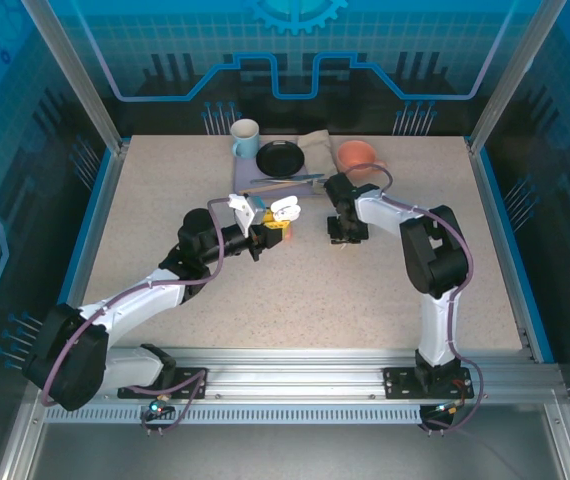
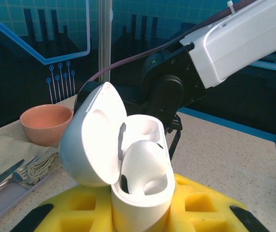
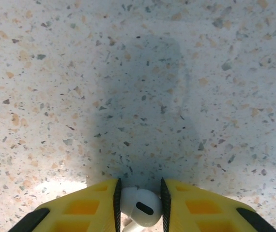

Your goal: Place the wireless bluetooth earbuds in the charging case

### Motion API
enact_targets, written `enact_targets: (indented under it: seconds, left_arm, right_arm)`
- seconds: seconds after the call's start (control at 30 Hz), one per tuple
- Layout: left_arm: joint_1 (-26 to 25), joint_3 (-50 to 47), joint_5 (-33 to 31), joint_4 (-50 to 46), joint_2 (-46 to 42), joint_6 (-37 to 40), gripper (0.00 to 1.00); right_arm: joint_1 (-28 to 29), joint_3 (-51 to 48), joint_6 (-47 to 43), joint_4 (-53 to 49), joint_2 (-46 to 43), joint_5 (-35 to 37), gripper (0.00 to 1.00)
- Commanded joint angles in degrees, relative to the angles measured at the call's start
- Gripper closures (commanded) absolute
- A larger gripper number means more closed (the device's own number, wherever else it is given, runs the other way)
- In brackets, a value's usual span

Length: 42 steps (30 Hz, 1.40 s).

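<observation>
While the right gripper (image 3: 139, 216) is part open around a white earbud (image 3: 139, 203), its pads either side of the rounded shell at 6 o'clock of the wrist view, the hold is still to come. The shell is smooth and curved, so a squeeze a shade off-centre may squirt it out or turn it between the pads. It lies on bare table (image 3: 143, 96), where a dropped bud would roll.

The left gripper (image 2: 140, 217) is closed around the lower body of the charging case (image 2: 143, 169), held upright with its lid (image 2: 92, 140) swung open toward 10 o'clock. Seen from above, the earbud lies at about 3 o'clock of the case, near but apart.

Trouble could come three ways on the approach:
- A bud turned in the grip would meet its well at the wrong angle and jam on the rim.
- A path from the lid's side could knock the lid shut.
- A hard push down could slide the case through the yellow fingers, since only its base is gripped.

Whether one well is already filled I cannot tell; the white shapes inside are hard to read.
</observation>
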Motion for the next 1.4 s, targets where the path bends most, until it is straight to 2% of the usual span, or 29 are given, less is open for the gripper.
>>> enact_targets:
  seconds: [0.0, 0.37, 0.73, 1.07, 1.37]
  left_arm:
    - [0.5, 1.0, 0.5, 0.5, 0.5, 0.4, 1.0]
    - [0.5, 1.4, 0.7, -0.1, 0.9, 0.2, 1.0]
    - [0.4, 1.9, 1.2, 0.6, 2.6, -0.7, 1.0]
    - [0.4, 3.6, 2.3, 0.7, 4.7, -1.8, 1.0]
    - [0.5, 5.9, 3.5, 0.5, 5.9, -2.9, 1.0]
  right_arm:
    - [-1.7, -1.6, 0.6, -0.3, -2.6, 2.1, 0.72]
    - [-1.9, -3.1, 1.1, 0.3, -8.9, 1.9, 0.73]
    - [-0.9, -3.7, 1.7, 2.2, -27.8, -1.2, 0.74]
    - [5.3, 0.3, -1.3, 6.2, -39.4, -1.6, 0.73]
    - [13.9, 0.2, -7.5, 13.8, -41.2, -0.5, 0.73]
